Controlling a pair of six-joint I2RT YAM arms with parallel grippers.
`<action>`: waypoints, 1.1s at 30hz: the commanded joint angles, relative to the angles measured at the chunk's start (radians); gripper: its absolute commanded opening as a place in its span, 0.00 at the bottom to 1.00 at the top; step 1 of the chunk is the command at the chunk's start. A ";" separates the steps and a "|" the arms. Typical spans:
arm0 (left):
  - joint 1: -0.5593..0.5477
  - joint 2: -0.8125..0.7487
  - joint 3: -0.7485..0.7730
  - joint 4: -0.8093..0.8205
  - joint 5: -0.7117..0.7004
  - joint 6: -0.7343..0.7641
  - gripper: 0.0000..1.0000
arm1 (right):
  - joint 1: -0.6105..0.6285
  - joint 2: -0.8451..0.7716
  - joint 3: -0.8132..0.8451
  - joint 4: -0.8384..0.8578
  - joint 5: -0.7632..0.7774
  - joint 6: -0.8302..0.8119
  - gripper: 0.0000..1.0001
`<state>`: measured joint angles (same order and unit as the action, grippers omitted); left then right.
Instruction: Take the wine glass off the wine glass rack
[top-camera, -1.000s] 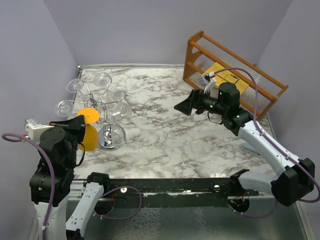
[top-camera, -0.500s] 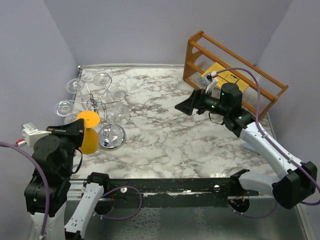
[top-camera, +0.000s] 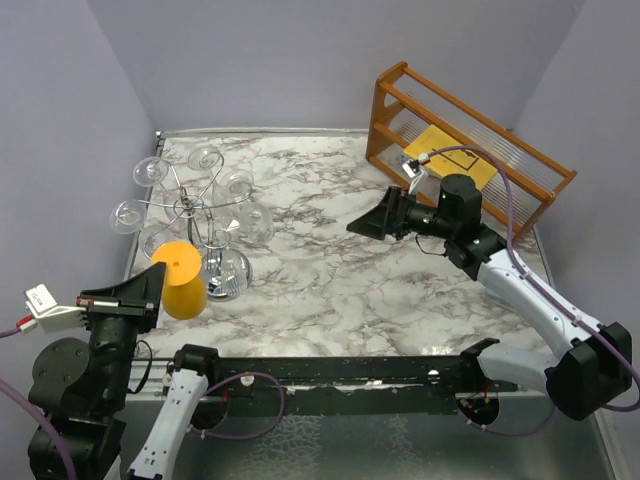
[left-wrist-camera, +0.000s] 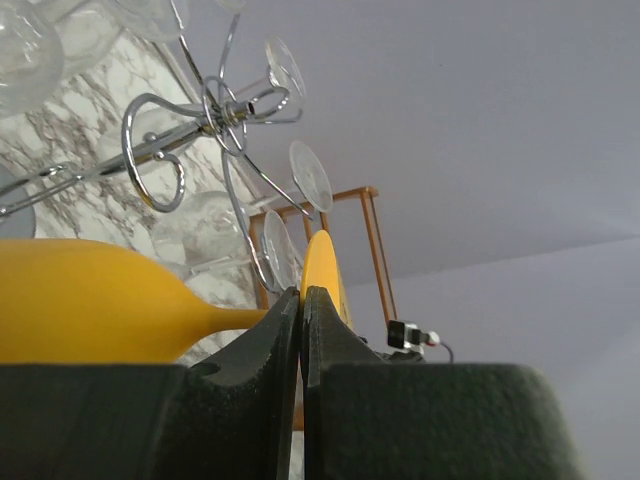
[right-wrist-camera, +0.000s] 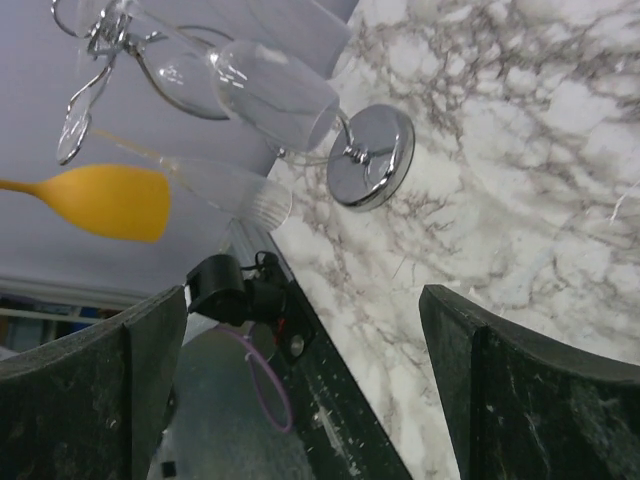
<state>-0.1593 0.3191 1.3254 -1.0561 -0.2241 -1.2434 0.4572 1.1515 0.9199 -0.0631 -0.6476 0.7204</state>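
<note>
The left claw (left-wrist-camera: 301, 295) is clamped on the thin stem of the yellow wine glass (top-camera: 182, 281), holding it off the wire arms of the wine glass rack (top-camera: 193, 208), just beside the rack's chrome base at the bench's (top-camera: 330, 280) near-left part. Clear glasses (top-camera: 236, 184) hang on the rack. The right claw (top-camera: 362, 224) hovers wide and empty above mid-bench.
</note>
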 joint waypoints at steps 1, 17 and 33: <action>-0.008 -0.036 0.024 0.042 0.130 -0.042 0.00 | 0.014 -0.005 -0.082 0.123 -0.163 0.172 0.99; -0.049 -0.138 -0.247 0.605 0.439 -0.315 0.00 | 0.446 0.178 -0.046 0.713 -0.142 0.459 0.99; -0.049 -0.058 -0.361 0.930 0.522 -0.434 0.00 | 0.496 0.361 0.006 1.398 -0.043 0.691 0.99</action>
<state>-0.2050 0.2611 0.9718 -0.2188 0.2447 -1.6535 0.9497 1.5120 0.9054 1.1763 -0.7574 1.3930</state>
